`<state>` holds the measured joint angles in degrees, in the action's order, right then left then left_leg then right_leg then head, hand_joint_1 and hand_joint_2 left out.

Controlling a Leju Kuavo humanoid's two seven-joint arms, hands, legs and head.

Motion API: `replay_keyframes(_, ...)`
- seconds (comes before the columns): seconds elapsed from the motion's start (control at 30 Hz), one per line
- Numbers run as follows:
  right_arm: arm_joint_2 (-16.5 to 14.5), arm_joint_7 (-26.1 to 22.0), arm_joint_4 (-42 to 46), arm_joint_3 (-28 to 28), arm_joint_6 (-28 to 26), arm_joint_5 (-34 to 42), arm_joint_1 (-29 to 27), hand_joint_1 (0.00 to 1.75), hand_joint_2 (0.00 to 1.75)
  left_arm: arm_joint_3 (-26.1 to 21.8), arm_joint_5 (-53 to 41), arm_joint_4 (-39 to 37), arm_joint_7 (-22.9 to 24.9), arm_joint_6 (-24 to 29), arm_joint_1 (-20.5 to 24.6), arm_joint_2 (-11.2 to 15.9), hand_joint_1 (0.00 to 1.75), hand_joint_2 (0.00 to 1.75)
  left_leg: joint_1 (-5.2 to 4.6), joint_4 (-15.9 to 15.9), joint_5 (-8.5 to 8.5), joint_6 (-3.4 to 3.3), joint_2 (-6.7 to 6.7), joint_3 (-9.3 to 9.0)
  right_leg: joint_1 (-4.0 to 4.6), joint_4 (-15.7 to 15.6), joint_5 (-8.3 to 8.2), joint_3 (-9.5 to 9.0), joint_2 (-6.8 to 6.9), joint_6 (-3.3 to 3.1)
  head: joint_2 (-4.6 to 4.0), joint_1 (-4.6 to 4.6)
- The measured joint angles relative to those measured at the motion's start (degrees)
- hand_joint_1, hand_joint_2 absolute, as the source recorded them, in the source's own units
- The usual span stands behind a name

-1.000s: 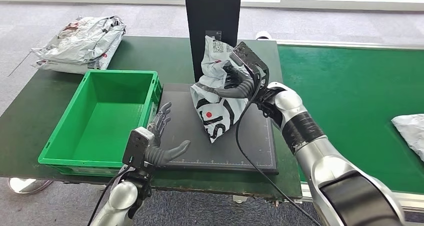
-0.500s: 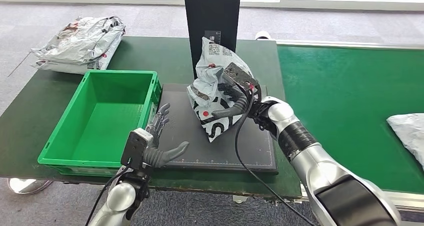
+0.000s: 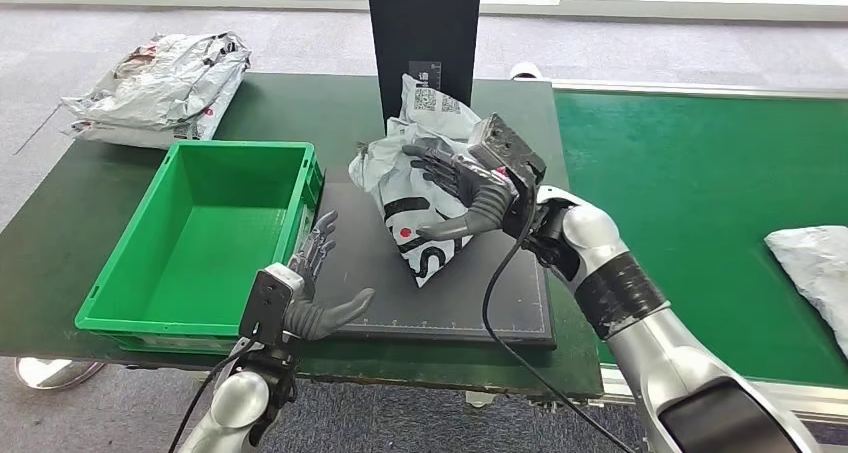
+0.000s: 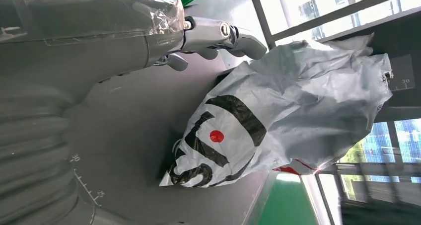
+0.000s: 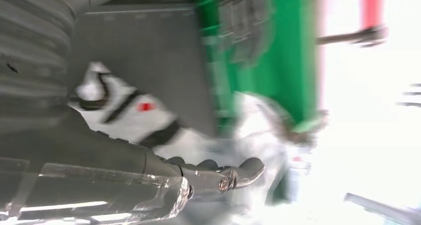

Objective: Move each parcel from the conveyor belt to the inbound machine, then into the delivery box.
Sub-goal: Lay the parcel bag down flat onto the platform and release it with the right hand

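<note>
Hovering at the lower left of the head view, the left hand (image 3: 312, 291) holds nothing, fingers spread over the near left corner of the dark scanner plate (image 3: 500, 308). Just left of it sits the green delivery box (image 3: 205, 238). At centre frame the right hand (image 3: 462, 185) is open over the grey parcel (image 3: 420, 198), fingers extended across its crumpled top, its lower tip on the plate. Behind stands the black machine column (image 3: 424, 33). Another parcel (image 3: 815, 268) lies on the green conveyor belt (image 3: 690, 193) at right; a parcel stack (image 3: 165, 83) rests upper left.

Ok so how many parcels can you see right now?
3 at least: one parcel resting on the scanner pad, one on the conveyor belt, plus a stack possibly holding several.
</note>
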<state>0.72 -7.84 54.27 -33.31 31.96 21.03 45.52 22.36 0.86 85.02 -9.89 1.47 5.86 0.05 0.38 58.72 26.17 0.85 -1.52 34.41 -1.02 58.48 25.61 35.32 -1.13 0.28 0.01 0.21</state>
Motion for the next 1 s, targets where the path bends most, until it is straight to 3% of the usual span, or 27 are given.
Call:
replay_keyframes(0.33,2.1,-3.5,30.6,8.5,-13.4,-0.7,-15.4,0.00,1.75,-3.4,-2.5,3.4,-1.1,3.4,-4.6,-0.5,0.00,1.75,0.00,0.0,0.12,-0.01,-0.03,0.02,0.01,0.0,0.09,0.00,0.04,-0.01,0.01,0.01)
replay_keyframes(0.47,2.1,-4.7,37.8,10.5,-17.5,-0.7,-22.1,0.00,1.75,-4.6,-3.7,4.4,-0.6,3.6,-5.2,-1.5,0.00,1.75,0.00,0.0,0.15,-0.03,-0.01,0.02,0.00,0.0,0.10,-0.01,0.06,-0.01,0.01,0.01)
replay_keyframes(0.63,2.1,-5.0,42.4,11.5,-21.1,-2.5,-26.4,0.00,1.75,-5.4,-5.6,5.0,-0.5,5.1,-5.6,-2.2,0.00,1.75,0.00,0.0,0.15,-0.03,0.06,-0.03,0.01,0.0,0.09,-0.03,0.02,-0.01,0.00,0.00)
replay_keyframes(0.77,2.0,-3.8,46.0,11.9,-34.6,-11.4,-31.8,0.00,1.75,-5.7,-13.8,6.8,-0.3,12.8,-6.6,-2.7,0.00,1.75,0.00,0.0,0.15,-0.03,-0.02,-0.02,0.02,0.0,0.10,-0.06,0.05,-0.01,0.00,0.01)
replay_keyframes(0.87,1.7,-2.1,47.6,11.9,-44.5,-16.8,-35.2,0.00,1.75,-5.8,-25.9,8.9,1.2,19.8,-6.8,-3.1,0.00,1.75,0.00,0.0,0.17,-0.02,0.01,0.00,0.01,0.0,0.12,-0.03,0.05,-0.02,0.00,0.01)
replay_keyframes(1.0,0.6,-1.4,48.3,11.8,-47.2,-16.8,-36.8,0.00,1.75,-5.4,-40.4,9.9,4.5,24.2,-5.0,-3.8,0.00,1.75,0.00,0.0,0.18,-0.01,0.06,-0.02,0.01,0.0,0.12,-0.01,0.04,-0.03,0.00,0.01)
